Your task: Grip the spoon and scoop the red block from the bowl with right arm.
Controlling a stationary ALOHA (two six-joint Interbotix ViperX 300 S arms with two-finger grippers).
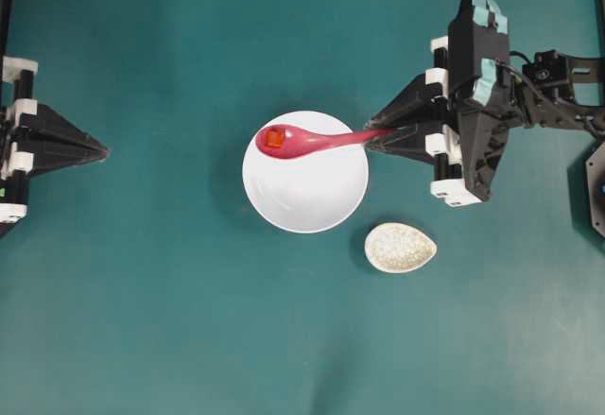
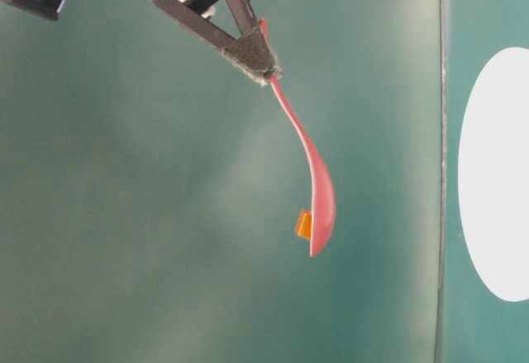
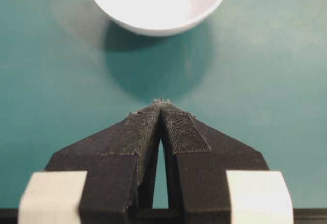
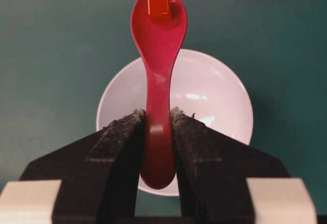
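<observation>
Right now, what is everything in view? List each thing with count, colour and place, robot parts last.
spoon: one, glossy pink-red, held by its handle above the bowl, scoop toward the left
block: one, red-orange, sitting in the spoon's scoop
bowl: one, white, centre of the table
small dish: one, speckled beige, oval, just right of and below the bowl in the overhead view
table: one, teal surface
right hand: one, black, shut on the spoon handle
left hand: one, black, shut, at the left edge, holding nothing

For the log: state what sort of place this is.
Probably a lab tabletop rig for robot manipulation: a plain teal mat, two facing black arms, the right gripper holding a spoon, with only a white bowl and a small speckled dish.
</observation>
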